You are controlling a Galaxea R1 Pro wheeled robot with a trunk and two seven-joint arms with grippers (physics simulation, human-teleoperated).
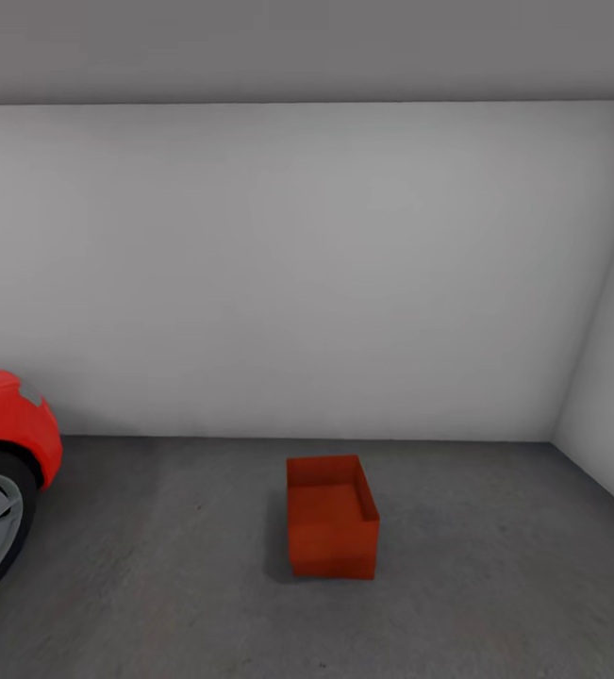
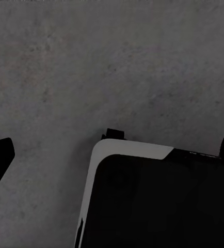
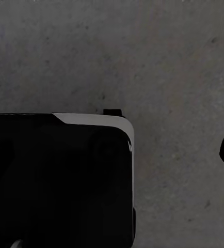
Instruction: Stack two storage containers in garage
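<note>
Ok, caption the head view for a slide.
One orange-red bin on the garage's grey floor, red car at left.

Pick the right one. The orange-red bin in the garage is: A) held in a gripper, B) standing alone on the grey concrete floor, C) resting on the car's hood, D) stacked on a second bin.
B: the bin sits by itself on the concrete floor, right of the red car.
</note>
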